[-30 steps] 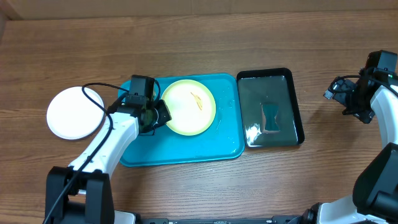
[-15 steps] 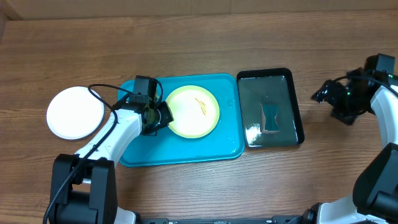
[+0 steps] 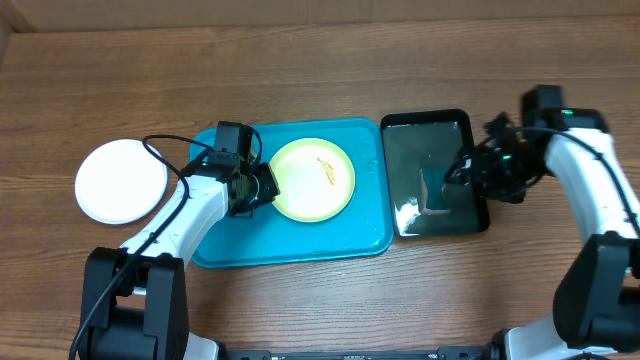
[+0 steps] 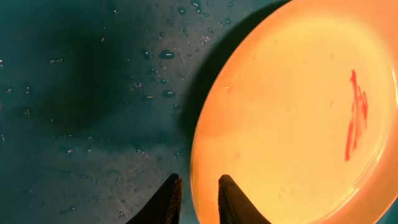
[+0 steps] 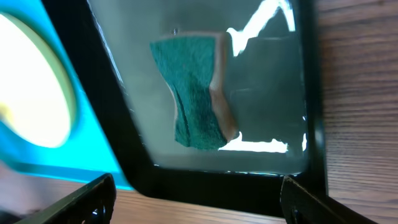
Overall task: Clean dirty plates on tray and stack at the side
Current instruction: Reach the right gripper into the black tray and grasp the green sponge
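Position: my left gripper (image 3: 262,188) sits at the 9 o'clock rim of the yellow plate (image 3: 312,179), which lies on the turquoise tray (image 3: 290,245), slightly toward 12 o'clock from the tray's centre. In the left wrist view the fingers (image 4: 169,200) stand nearly together with the plate's edge running into the narrow gap, one finger over the plate and one on the tray side. I judge them clamped on the rim.

My right gripper (image 3: 468,178) hangs over the 3 o'clock edge of the black tray (image 3: 478,150), jaws wide apart and holding nothing. A green sponge (image 5: 196,93) lies in that tray, toward 12 o'clock from the fingertips in the right wrist view, not touched.

Condition of items: the yellow plate carries an orange-red smear (image 3: 325,168) at about 2 o'clock from its centre, so it is uncleaned. The white plate (image 3: 122,181) rests on the table (image 3: 300,60), well apart from the turquoise tray at its 9 o'clock. It shows no smear.

Progress, as a judgement: one plate is set aside, apparently clean, and one dirty plate is held for wiping. The sponge is to be picked up, the smear scrubbed off, and the plate moved onto the white one. No other plate shows in any view.
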Controlling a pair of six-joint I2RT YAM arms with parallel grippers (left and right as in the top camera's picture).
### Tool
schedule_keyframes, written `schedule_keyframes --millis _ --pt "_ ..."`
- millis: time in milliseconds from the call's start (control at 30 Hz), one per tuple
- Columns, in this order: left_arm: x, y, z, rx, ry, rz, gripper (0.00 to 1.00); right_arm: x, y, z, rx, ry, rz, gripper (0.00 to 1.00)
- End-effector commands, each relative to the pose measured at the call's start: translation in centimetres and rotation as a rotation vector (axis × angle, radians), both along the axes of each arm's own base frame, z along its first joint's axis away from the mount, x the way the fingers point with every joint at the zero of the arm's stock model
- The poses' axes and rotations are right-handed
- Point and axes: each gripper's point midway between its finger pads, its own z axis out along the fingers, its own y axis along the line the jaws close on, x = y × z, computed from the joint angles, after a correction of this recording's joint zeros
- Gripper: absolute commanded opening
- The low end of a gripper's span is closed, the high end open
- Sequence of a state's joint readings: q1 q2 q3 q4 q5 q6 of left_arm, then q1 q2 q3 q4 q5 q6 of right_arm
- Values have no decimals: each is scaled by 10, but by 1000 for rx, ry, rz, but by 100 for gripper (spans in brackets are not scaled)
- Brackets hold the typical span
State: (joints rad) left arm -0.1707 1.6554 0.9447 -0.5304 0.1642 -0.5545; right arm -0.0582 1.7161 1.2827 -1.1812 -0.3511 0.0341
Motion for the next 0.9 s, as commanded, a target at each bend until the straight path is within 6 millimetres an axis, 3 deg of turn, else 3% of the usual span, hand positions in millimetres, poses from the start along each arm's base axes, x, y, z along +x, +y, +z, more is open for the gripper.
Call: schedule_keyframes --millis 0,233,367,633,867 --pt "-1 -3 -2 6 1 -49 31 6 -3 1 -176 -39 71 87" --pt "-3 -2 -3 16 6 -56 32 12 11 -17 -310 -101 156 86" --pt "-4 1 -4 30 13 -52 29 13 15 -29 -306 -123 164 85" --pt "-3 1 -3 33 9 -52 28 16 20 -54 -278 -173 160 72" --pt "-3 1 -3 32 5 -52 28 23 30 -59 -220 -222 159 71"
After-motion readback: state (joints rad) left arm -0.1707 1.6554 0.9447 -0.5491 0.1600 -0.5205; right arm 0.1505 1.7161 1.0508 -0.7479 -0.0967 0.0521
